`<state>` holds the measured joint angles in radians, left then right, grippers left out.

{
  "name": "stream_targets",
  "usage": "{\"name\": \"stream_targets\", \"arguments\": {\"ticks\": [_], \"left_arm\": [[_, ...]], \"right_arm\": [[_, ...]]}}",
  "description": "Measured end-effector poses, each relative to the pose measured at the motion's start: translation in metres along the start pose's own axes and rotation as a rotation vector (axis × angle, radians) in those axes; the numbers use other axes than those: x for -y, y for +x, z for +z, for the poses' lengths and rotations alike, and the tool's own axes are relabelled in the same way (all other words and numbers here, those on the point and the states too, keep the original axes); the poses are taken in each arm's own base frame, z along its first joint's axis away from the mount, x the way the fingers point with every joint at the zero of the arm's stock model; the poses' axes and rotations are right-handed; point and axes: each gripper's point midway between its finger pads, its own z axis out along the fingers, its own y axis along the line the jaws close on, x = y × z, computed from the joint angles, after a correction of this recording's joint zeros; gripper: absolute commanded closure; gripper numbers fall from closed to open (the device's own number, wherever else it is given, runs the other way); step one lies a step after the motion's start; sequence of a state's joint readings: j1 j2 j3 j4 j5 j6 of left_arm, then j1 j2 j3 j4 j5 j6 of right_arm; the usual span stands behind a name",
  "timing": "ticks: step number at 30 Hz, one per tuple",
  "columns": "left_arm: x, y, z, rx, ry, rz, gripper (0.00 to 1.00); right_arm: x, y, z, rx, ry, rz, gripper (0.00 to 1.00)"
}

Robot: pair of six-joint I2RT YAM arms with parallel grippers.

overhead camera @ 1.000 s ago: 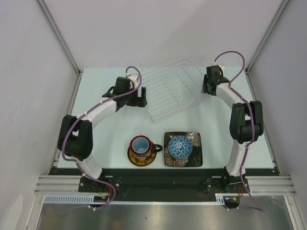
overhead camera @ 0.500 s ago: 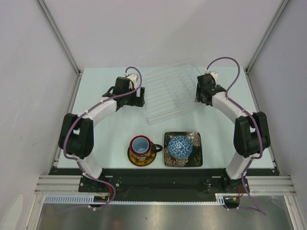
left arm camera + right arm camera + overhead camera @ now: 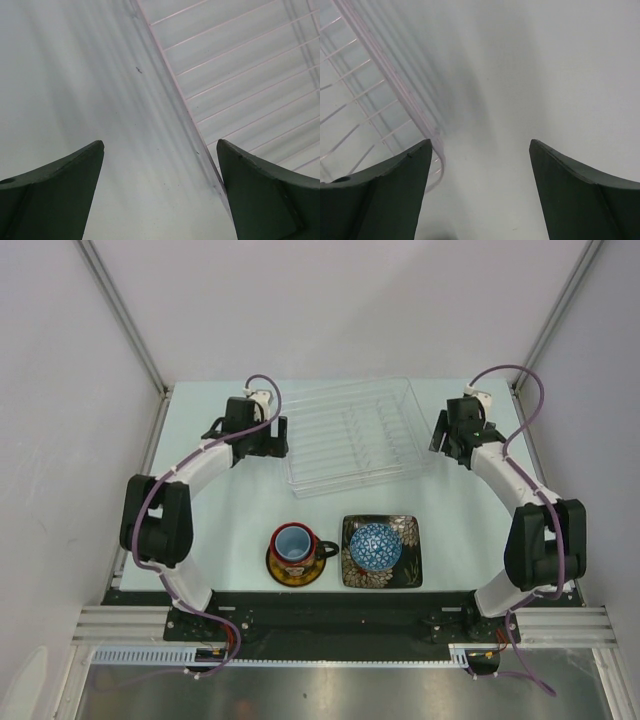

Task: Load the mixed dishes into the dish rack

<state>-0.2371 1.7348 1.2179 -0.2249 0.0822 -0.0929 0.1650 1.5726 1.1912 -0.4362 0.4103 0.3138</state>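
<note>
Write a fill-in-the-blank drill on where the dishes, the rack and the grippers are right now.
1. The small blue-patterned bowl sits on the square black ____.
2. The red mug stands on the round ____.
3. The dish rack is ____ of dishes.
4. The left gripper and the right gripper both have their jaws ____.
Missing words: plate; saucer; empty; open.

Pale mint table [image 3: 230, 515], white panel walls [image 3: 340, 300] on three sides. Aluminium corner posts [image 3: 119, 312] at back, extrusion rail [image 3: 120, 625] along near edge. Light even, soft shadows.
</note>
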Motion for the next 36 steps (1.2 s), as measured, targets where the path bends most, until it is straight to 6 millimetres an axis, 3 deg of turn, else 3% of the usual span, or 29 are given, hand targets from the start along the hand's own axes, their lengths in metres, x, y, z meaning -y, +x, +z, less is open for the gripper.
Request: {"name": "stream_targets", "arguments": {"ticks": [6, 10, 14, 17, 20, 23, 25, 27, 30, 32, 36], "left_arm": [[-0.014, -0.003, 0.001, 0.008, -0.02, -0.002, 0.0], [-0.023, -0.004, 0.0, 0.012, -0.041, 0.0, 0.01], [-0.032, 0.002, 0.001, -0.008, -0.072, 0.014, 0.0], [-0.035, 0.005, 0.003, -0.019, -0.08, 0.013, 0.0], [-0.036, 0.005, 0.003, -0.021, -0.086, 0.018, 0.0], [-0.037, 0.005, 0.003, -0.021, -0.087, 0.022, 0.0], [-0.037, 0.006, 0.004, -0.023, -0.088, 0.027, 0.0], [-0.038, 0.007, 0.005, -0.027, -0.088, 0.027, 0.0], [-0.038, 0.009, 0.006, -0.032, -0.089, 0.027, 0.0], [-0.038, 0.009, 0.006, -0.032, -0.092, 0.028, 0.01], [-0.039, 0.01, 0.005, -0.037, -0.094, 0.027, 0.0]], "right_arm": [[0.002, -0.016, 0.017, 0.031, -0.014, 0.043, 0.16], [-0.019, 0.002, 0.024, -0.001, -0.015, -0.013, 0.18], [-0.026, 0.011, 0.016, 0.001, 0.012, -0.051, 0.17], [-0.016, 0.012, 0.003, 0.015, 0.036, -0.055, 0.21], [0.005, -0.012, -0.019, 0.084, 0.046, 0.007, 0.23], [0.018, -0.06, -0.058, 0.246, 0.006, 0.111, 0.23], [0.008, -0.08, -0.078, 0.325, -0.056, 0.139, 0.23], [-0.017, -0.093, -0.086, 0.367, -0.149, 0.139, 0.23], [-0.051, -0.086, -0.07, 0.339, -0.242, 0.099, 0.23], [-0.074, -0.061, -0.042, 0.254, -0.278, 0.044, 0.22], [-0.089, -0.019, -0.001, 0.121, -0.282, -0.027, 0.22]]}}
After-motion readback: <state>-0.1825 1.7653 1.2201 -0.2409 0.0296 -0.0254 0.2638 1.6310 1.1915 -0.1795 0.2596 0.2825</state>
